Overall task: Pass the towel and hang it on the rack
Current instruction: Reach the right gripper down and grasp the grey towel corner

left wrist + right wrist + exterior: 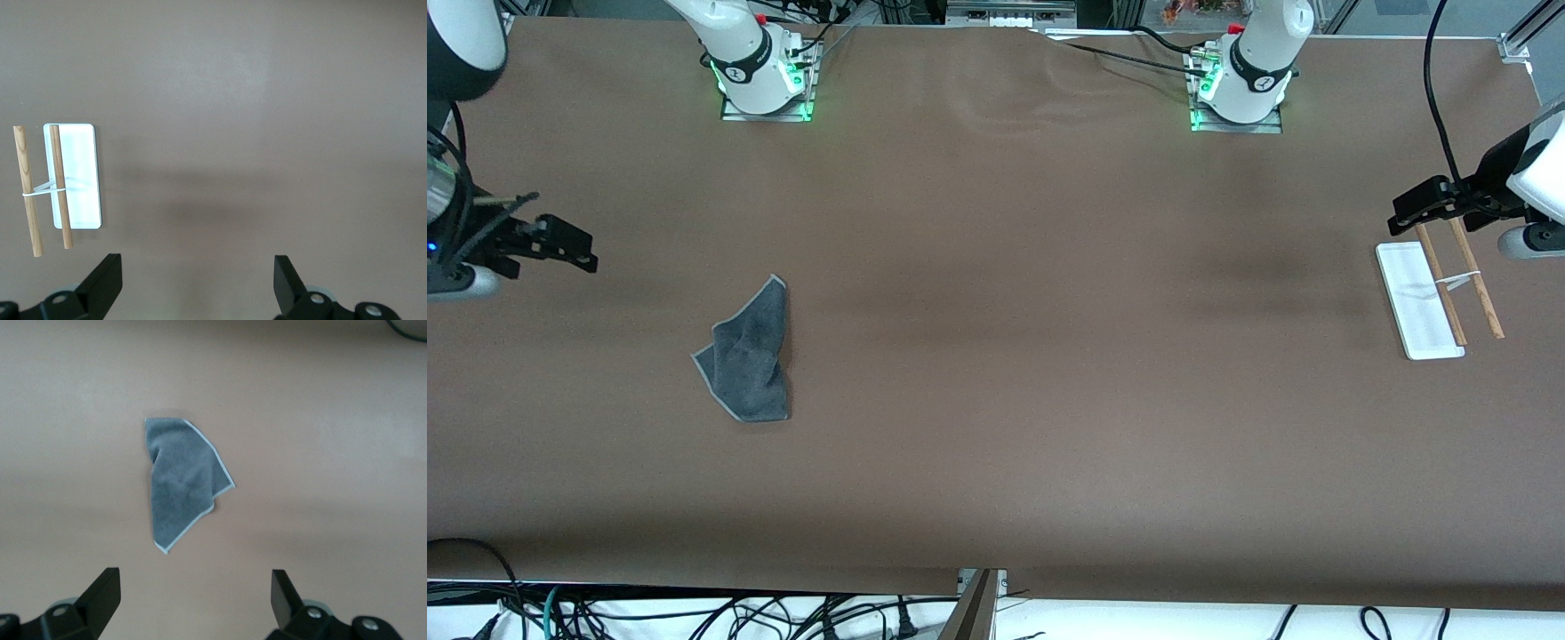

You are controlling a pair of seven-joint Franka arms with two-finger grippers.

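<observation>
My right tool (pixel 560 240) hangs over the bench (pixel 996 373) at the right arm's end, released and holding nothing. The towel (pixel 751 360) lies crumpled on the bench near it, toward that same end. My left tool (pixel 1427 206) hangs at the left arm's end, also released and bare, over the rack (pixel 1436 298), whose white base and two wooden rods rest on the bench, well apart from the towel.

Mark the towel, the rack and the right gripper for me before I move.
towel (pixel 751 356): front view, middle of the crumpled cloth.
rack (pixel 1418 302): front view, bare part of its white base.
right gripper (pixel 193 593): right wrist view, midway between its open fingertips.
</observation>
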